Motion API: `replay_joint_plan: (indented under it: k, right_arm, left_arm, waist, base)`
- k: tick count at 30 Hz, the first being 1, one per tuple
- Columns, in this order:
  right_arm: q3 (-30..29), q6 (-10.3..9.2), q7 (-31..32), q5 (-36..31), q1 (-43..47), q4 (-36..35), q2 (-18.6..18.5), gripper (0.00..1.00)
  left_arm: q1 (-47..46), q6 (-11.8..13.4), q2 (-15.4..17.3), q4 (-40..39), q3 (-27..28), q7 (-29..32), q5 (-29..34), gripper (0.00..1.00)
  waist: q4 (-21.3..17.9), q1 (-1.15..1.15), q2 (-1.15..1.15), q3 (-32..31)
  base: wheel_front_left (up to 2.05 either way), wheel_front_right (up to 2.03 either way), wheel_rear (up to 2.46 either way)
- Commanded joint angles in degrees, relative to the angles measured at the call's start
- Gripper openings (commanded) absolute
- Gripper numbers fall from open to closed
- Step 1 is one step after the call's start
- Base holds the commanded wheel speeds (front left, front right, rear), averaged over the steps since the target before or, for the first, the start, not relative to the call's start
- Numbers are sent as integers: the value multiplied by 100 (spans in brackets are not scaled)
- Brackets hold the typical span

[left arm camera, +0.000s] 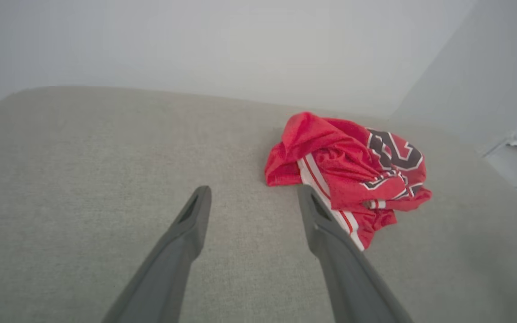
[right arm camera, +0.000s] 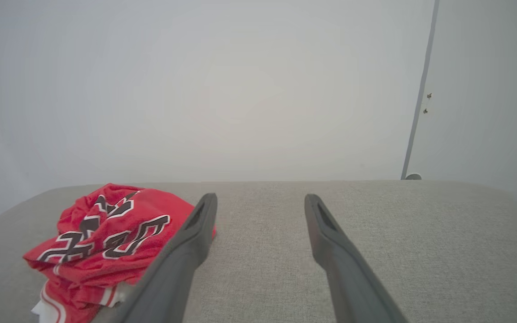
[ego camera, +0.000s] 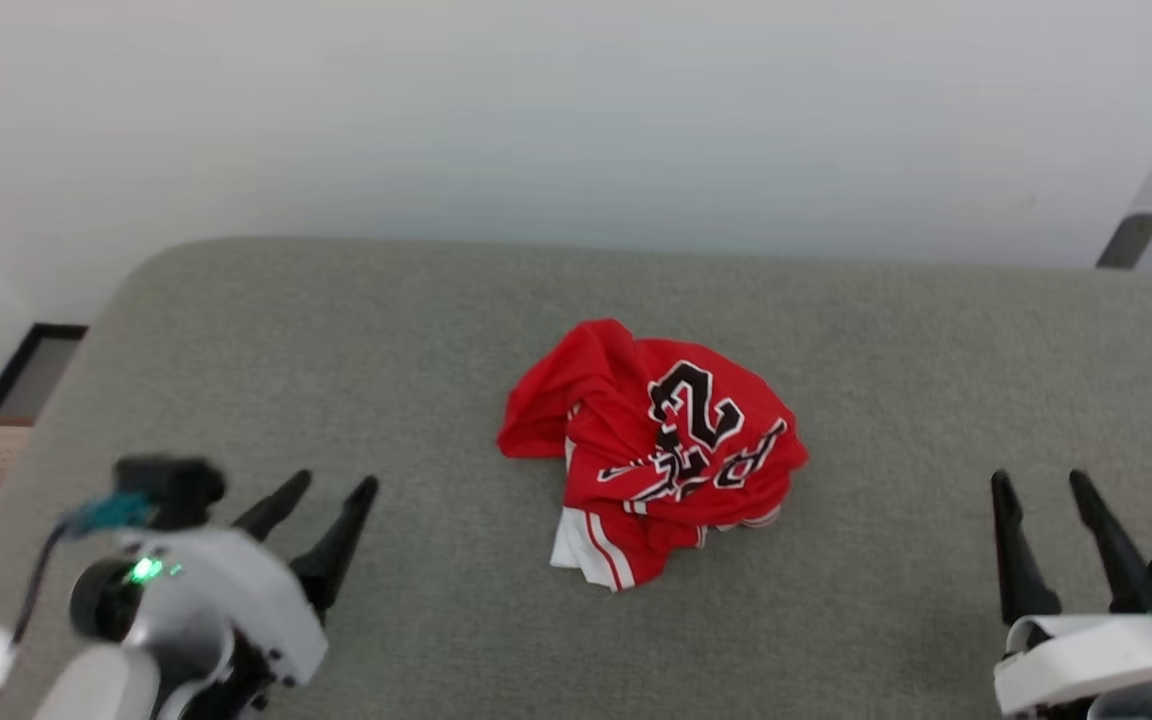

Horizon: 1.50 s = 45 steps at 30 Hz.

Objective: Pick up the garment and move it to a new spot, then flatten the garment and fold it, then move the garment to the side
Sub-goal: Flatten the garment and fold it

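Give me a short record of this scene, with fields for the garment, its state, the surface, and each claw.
garment: red jersey, black number outlined in white
state: crumpled heap, not held
surface: grey fabric-covered top
left claw: open, apart from the jersey
right claw: open, apart from the jersey

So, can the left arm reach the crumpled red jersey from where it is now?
Probably yes. The left claw is open and apart from the jersey, and just flat grey surface lies between them.
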Motion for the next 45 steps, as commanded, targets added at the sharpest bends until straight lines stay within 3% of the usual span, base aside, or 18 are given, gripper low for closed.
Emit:
replay_joint_plan:
  k: [1,2,9,17,23,40,41,42,43,45]
  right_arm:
    - [-63,2,-62,3,-152,16,-28,100]
    - [-63,2,-62,3,-152,16,-28,100]
    - [-49,2,-168,26,-494,108,-48,100]
    - [-46,2,-254,28,-699,181,-56,100]
    - [-75,2,-304,38,-783,195,-59,100]
    - [-77,2,-386,17,-1003,226,-33,100]
    - [-83,2,-391,13,-1004,232,-32,100]
    - [-91,2,-396,8,-1005,241,-32,100]
    - [-97,2,-399,2,-1012,248,-33,100]
    - [-105,2,-404,-5,-1031,255,-45,100]
  left_arm:
    - [-344,-30,110,74,-219,550,-37,100]
    - [-344,-30,110,74,-219,550,-37,100]
    - [-1348,116,-13,597,-696,2325,-540,100]
    - [-2006,277,-183,1204,-1071,3492,-735,100]
    - [-2199,246,-315,1604,-1255,3776,-798,100]
    - [-2565,84,-707,2724,-1440,3582,-881,100]
    - [-2570,77,-727,2793,-1479,3618,-872,82]
    - [-2565,74,-752,2852,-1506,3643,-876,29]
    - [-2567,69,-780,2893,-1523,3650,-894,0]
    - [-2576,45,-842,2960,-1526,3687,-958,0]
  waist:
    - [-227,0,0,282]
    - [-227,0,0,282]
    - [-436,0,0,495]
    - [-711,0,0,664]
    - [-877,0,0,826]
    - [-1088,0,0,1256]
    - [-1086,0,0,1264]
    - [-1082,0,0,1268]
    - [-1076,0,0,1272]
    - [-1066,0,0,1269]
  base:
    - [0,0,0]
    - [0,0,0]
    - [0,0,0]
    - [0,0,0]
    - [0,0,0]
    - [0,0,0]
    - [0,0,0]
    - [0,0,0]
    - [0,0,0]
    - [0,0,0]
